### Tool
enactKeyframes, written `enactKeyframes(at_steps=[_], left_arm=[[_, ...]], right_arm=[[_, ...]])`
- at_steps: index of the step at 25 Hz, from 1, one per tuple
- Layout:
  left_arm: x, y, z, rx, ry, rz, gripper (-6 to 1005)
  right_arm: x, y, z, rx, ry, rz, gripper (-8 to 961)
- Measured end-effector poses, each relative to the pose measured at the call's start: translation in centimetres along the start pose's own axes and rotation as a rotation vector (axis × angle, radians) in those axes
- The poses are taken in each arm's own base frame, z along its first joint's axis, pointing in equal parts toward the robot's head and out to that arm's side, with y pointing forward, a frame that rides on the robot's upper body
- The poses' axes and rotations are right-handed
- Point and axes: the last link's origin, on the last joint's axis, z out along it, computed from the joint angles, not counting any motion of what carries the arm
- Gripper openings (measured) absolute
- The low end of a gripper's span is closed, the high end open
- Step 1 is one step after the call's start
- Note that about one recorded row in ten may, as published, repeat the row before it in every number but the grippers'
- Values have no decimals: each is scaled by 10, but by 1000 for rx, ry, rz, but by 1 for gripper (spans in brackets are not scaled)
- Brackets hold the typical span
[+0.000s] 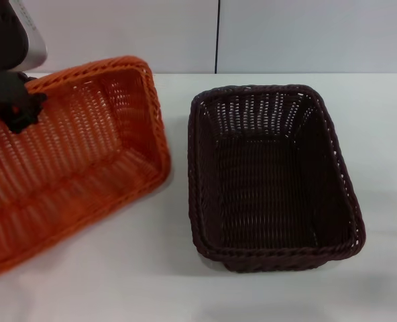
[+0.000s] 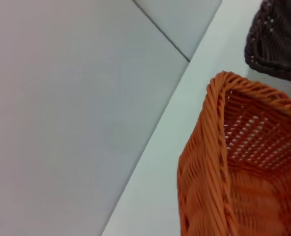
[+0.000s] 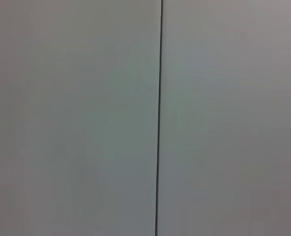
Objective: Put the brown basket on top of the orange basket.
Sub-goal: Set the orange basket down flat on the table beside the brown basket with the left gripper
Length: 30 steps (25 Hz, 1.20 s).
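The orange basket (image 1: 84, 154) is at the left, tilted and raised off the white table, its far rim near the wall. My left gripper (image 1: 17, 111) is at that basket's far left rim and is shut on it. The left wrist view shows the orange basket's corner (image 2: 244, 162) close up. The brown basket (image 1: 272, 174) stands flat on the table at the right, empty, a small gap from the orange one. Its rim also shows in the left wrist view (image 2: 278, 39). My right gripper is out of view; its wrist view shows only the wall.
The white table (image 1: 151, 275) runs to a pale wall (image 1: 286, 33) with a dark vertical seam just behind both baskets. Bare table lies in front of the baskets and to the right of the brown one.
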Motion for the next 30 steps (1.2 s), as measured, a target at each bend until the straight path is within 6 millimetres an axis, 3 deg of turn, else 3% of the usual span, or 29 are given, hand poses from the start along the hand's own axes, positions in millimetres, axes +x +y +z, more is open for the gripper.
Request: enactKeyframes(at_steps=[8,10,15,30], left_arm=[[2,-5,-2,6,-1,94,167],[8,-13,-1,23,12,258,166],[14,-17,3,8,21,340,166],[15,-27,-8,-116,130,376,165]], right_arm=[[0,-2,-3,6,-1,-1,621],[0,0,-1,1,0,2,621],[0,4,9,-10,-2,8,620],[5,3,13,-13,29,-1,618]])
